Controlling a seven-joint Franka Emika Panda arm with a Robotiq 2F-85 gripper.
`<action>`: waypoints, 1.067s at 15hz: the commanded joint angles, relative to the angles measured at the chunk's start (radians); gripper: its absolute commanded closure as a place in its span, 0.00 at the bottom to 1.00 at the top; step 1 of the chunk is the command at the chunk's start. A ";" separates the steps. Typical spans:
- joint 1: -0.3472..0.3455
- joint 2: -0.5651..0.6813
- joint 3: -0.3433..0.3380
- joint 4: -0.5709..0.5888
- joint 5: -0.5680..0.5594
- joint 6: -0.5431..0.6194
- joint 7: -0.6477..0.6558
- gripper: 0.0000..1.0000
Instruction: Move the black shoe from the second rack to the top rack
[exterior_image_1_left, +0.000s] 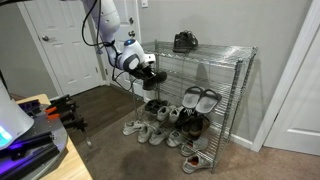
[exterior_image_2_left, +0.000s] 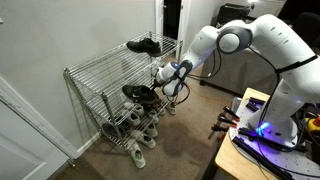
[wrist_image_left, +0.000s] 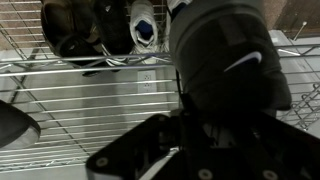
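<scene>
- The fingers (wrist_image_left: 140, 148) sat at the near end of the black shoe (wrist_image_left: 225, 60). They were almost shut, pinching it.
- The black shoe lay at the open front edge of the second rack (exterior_image_2_left: 105, 108), level with the wrist (exterior_image_1_left: 150, 72) in an exterior view.
- Judged step: the grasp at the second rack. The lift had not yet begun.
- The next move called for a confirmed hold, a withdrawal clear of the rack's front edge, a rise, and a placement on the top rack (exterior_image_1_left: 222, 50) beside the other dark shoe (exterior_image_1_left: 185, 41).
- The arm (exterior_image_2_left: 240, 40) stood elbow-high, its forearm sloping down toward the rack.
</scene>
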 joint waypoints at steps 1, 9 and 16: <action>0.090 -0.124 -0.065 -0.070 0.023 -0.055 0.020 0.97; 0.130 -0.229 -0.128 -0.128 0.050 -0.274 0.134 0.97; 0.021 -0.334 -0.151 -0.322 0.082 -0.241 0.176 0.97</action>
